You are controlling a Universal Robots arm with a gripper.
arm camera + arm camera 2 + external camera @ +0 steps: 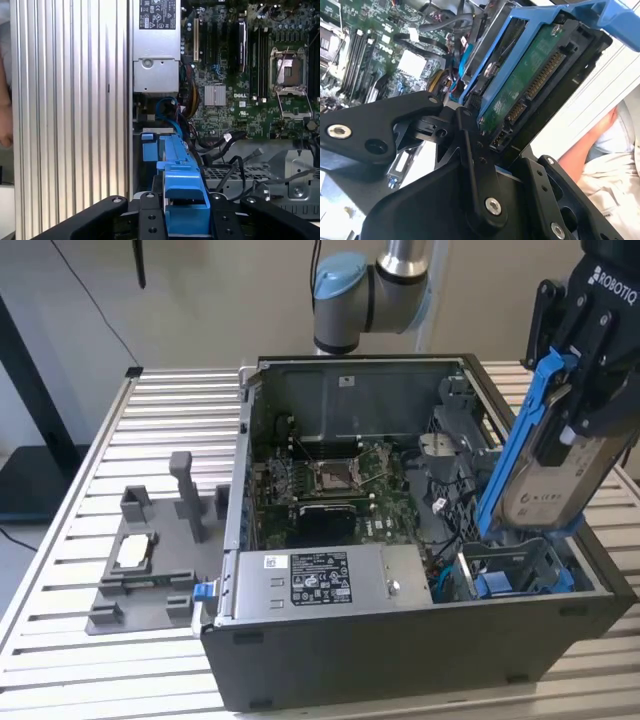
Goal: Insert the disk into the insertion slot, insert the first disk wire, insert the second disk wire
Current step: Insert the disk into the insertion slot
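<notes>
Near corner of the case (400, 650): the insertion slot (515, 570). Just above, tilted, not yet in: the disk (545, 490), clamped in the claw (575, 405). Could jam against the slot wall if lowered at this tilt, or snag cables (450, 515) toward the motherboard (330, 480).

exterior view overlooks case (400, 650); wrist views share motherboard (235, 75)
</notes>
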